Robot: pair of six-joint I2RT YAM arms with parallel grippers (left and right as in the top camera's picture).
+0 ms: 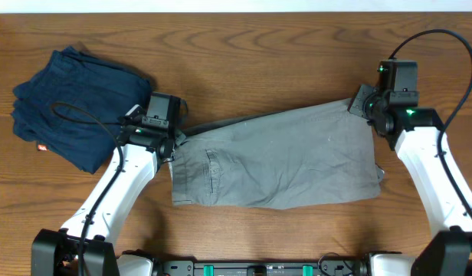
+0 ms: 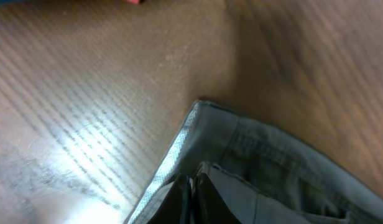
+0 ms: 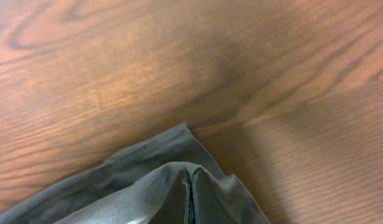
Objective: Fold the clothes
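Observation:
The gray shorts (image 1: 282,157) lie across the middle of the wooden table, waistband to the left, legs to the right. My left gripper (image 1: 175,136) is shut on the waistband's far corner; the left wrist view shows its fingers (image 2: 193,193) pinching the gray cloth (image 2: 285,168) with its lighter lining. My right gripper (image 1: 368,107) is shut on the far leg hem corner; the right wrist view shows its fingers (image 3: 190,196) closed on a raised fold of the gray cloth (image 3: 135,171).
A dark navy folded garment (image 1: 75,103) with a small red tag lies at the table's far left, just beyond my left arm. Its red tag shows at the top edge of the left wrist view (image 2: 134,2). Bare wood surrounds the shorts.

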